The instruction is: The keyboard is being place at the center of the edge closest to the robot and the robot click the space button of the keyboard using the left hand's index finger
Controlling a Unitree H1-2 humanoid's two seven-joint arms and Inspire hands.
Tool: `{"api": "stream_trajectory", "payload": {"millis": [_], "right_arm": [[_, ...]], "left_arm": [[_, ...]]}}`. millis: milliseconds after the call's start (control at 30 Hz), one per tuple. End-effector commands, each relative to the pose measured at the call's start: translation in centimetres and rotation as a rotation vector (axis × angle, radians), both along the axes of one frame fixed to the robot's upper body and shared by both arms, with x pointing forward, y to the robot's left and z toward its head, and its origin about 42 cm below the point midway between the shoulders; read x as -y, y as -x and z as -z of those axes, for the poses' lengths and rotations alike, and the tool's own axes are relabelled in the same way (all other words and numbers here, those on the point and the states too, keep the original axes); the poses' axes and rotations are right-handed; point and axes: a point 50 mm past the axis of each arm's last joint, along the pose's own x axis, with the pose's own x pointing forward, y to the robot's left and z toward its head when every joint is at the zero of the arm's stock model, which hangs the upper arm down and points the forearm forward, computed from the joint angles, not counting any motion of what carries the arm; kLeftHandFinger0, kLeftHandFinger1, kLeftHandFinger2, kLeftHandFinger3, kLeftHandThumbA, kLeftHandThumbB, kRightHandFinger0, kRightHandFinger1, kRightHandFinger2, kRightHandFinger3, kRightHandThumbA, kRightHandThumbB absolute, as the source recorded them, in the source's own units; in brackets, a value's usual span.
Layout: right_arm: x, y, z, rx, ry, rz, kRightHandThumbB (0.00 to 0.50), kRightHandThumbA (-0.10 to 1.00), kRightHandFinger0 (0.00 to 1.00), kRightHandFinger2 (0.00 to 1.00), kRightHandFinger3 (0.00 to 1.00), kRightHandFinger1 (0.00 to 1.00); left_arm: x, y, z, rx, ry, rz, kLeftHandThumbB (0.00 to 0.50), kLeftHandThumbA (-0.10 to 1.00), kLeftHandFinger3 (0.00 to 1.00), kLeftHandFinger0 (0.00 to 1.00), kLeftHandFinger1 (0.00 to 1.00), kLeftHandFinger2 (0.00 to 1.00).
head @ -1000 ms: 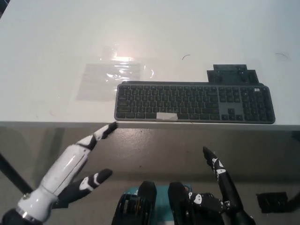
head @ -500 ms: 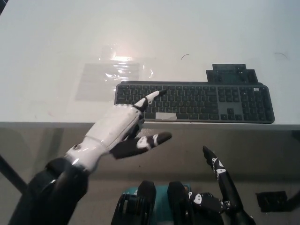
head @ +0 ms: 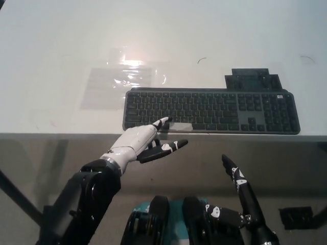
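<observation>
Index finger of the white left hand (head: pixel 138 144) is extended, its tip at the pale space bar's (head: pixel 181 126) nine o'clock end. Dark grey keyboard (head: pixel 219 109) with number pad lies along the table's (head: pixel 51 61) six o'clock edge. Black right hand (head: pixel 240 194) rests at five o'clock, fingers apart, empty.

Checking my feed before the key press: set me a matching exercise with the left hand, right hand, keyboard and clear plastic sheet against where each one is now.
Things:
1. left hand
2. right hand
3. keyboard
4. clear plastic sheet

Places:
A. below the table edge, at lower right
B. along the table's near edge
C. on the table, behind the keyboard's left end
D. fingertip at the keyboard's front row, beside the taped space bar

Pairs: 1-D, 2-A, 3-B, 4-C.
</observation>
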Motion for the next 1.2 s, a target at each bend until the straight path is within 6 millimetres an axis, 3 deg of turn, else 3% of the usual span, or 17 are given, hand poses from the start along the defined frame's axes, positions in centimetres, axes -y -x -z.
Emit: {"api": "stream_trajectory", "payload": {"millis": [0,200,333,433,733,900,1067,1167], "right_arm": [[-0.2,-0.8,-1.8,0.107,-0.004,-0.007,0.324,1.00,1.00,1.00,1.00,1.00],[-0.2,-0.7,-1.6,0.098,-0.009,-0.002,0.339,1.00,1.00,1.00,1.00,1.00],[-0.2,-0.7,-1.6,0.102,-0.004,-0.002,0.305,1.00,1.00,1.00,1.00,1.00],[-0.1,-0.7,-1.6,0.097,-0.003,0.000,0.302,1.00,1.00,1.00,1.00,1.00],[-0.1,-0.7,-1.4,0.101,0.005,-0.004,0.298,1.00,1.00,1.00,1.00,1.00],[0.0,-0.5,-1.4,0.096,0.000,-0.006,0.294,1.00,1.00,1.00,1.00,1.00],[-0.2,-0.6,-1.5,0.097,0.001,-0.006,0.289,1.00,1.00,1.00,1.00,1.00],[-0.1,-0.8,-1.7,0.101,0.005,-0.008,0.288,1.00,1.00,1.00,1.00,1.00]], "left_arm": [[0.8,-0.8,-1.6,0.108,0.003,0.008,0.366,1.00,1.00,0.09,0.35,0.40],[1.2,-0.4,-1.2,0.099,-0.010,0.021,0.382,1.00,1.00,0.08,0.34,0.39],[1.6,-0.2,-1.2,0.099,-0.028,0.027,0.398,1.00,1.00,0.12,0.35,0.41],[2.0,0.1,-1.4,0.113,-0.028,0.038,0.410,1.00,1.00,0.09,0.33,0.39],[2.9,0.5,-1.3,0.100,-0.015,0.053,0.394,1.00,1.00,0.06,0.31,0.37],[2.6,-0.4,0.1,0.063,-0.042,0.035,0.404,1.00,1.00,0.07,0.33,0.38],[1.4,-2.1,2.1,-0.011,-0.096,-0.022,0.357,1.00,1.00,0.18,0.41,0.45],[0.2,-3.0,4.7,-0.049,-0.127,-0.051,0.355,1.00,1.00,0.11,0.34,0.32]]}}
